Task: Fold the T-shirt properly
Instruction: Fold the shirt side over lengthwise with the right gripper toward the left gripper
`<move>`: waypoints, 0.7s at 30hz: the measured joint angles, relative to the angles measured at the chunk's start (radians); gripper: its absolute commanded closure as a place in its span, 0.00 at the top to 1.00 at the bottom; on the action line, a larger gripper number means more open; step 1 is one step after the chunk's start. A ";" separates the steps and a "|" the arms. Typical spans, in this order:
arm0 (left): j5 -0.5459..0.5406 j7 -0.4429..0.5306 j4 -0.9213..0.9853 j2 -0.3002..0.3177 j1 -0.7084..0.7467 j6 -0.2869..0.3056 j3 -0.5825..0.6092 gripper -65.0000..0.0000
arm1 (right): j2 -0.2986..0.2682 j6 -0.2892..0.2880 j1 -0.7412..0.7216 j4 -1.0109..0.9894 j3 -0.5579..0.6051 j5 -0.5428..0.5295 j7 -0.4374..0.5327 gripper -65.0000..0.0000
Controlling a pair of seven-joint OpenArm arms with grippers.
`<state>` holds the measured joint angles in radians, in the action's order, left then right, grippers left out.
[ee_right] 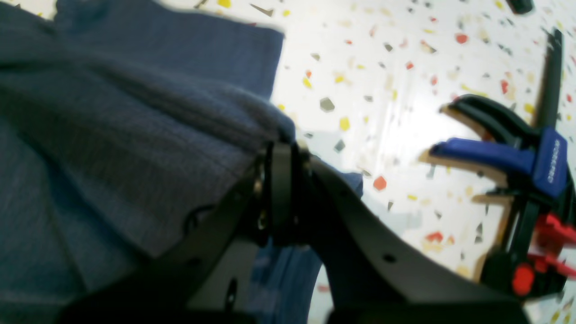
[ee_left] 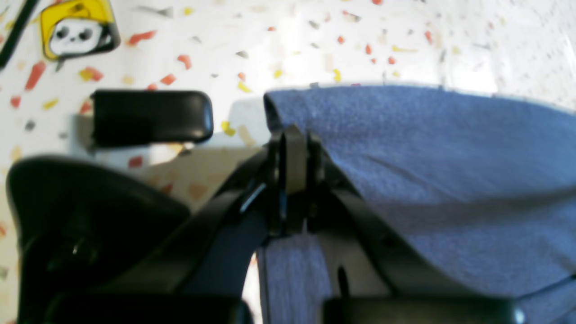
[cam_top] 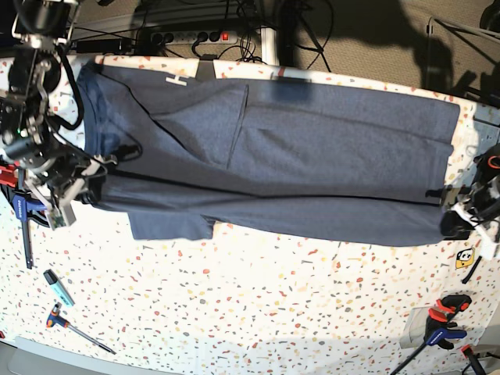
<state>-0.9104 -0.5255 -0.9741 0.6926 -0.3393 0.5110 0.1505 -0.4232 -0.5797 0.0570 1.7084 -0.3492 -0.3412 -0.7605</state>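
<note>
The dark navy T-shirt (cam_top: pixel 312 156) lies stretched across the speckled table (cam_top: pixel 273 312), its near long edge folded over, with a bit of white lettering (cam_top: pixel 176 80) showing at the far left. A sleeve (cam_top: pixel 172 225) sticks out toward the front. My right gripper (cam_top: pixel 92 181) is shut on the shirt's left end; the right wrist view shows its jaws closed (ee_right: pixel 281 153) on a bunched fold of shirt (ee_right: pixel 135 112). My left gripper (cam_top: pixel 449 205) is shut on the right end; the left wrist view shows it closed (ee_left: pixel 294 148) on the shirt's corner (ee_left: pixel 427 180).
A blue-and-black bar clamp (ee_right: pixel 517 166) sits beside my right gripper at the table's left edge (cam_top: pixel 19 211). A yellow sticker (ee_left: pixel 76 29) and a black pad (ee_left: pixel 150 117) lie near my left gripper. More clamps (cam_top: pixel 445 320) stand front right. A marker (cam_top: pixel 58 287) and hand tool (cam_top: pixel 74 328) lie front left.
</note>
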 measured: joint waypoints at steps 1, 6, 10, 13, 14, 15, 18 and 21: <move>-0.010 -0.024 -0.023 0.000 0.020 0.001 -0.033 0.00 | 0.000 0.000 0.019 0.013 -0.013 -0.006 0.001 0.00; -0.022 -0.056 -0.150 -0.006 0.150 0.012 -0.146 0.00 | -0.001 0.000 0.119 0.061 -0.043 -0.029 0.002 0.00; -0.009 -0.060 -0.219 -0.006 0.251 0.009 -0.196 0.00 | -0.001 0.000 0.197 0.085 -0.043 -0.030 0.051 0.00; 0.010 -0.052 -0.238 -0.006 0.295 0.013 -0.213 0.00 | 0.000 0.000 0.240 0.086 -0.043 -0.029 0.076 0.00; 0.034 -0.051 -0.238 -0.006 0.306 0.013 -0.216 0.00 | 0.003 0.000 0.251 0.086 -0.044 -0.029 0.077 0.00; 0.051 -0.050 -0.238 -0.006 0.320 0.008 -0.216 0.00 | 0.009 0.000 0.259 0.086 -0.044 -0.028 0.083 0.00; 0.072 -0.047 -0.238 -0.009 0.347 0.012 -0.216 0.00 | 0.018 0.000 0.270 0.086 -0.043 -0.029 0.093 0.00; 0.111 -0.035 -0.238 -0.011 0.344 0.012 -0.216 0.00 | 0.016 0.000 0.269 0.086 -0.043 -0.029 0.095 0.00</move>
<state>-0.7990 -0.5606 -1.2121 0.6815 0.0051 0.5232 -0.0658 -0.4076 -0.5797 0.3264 1.7947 -0.3927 -0.3698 -0.6659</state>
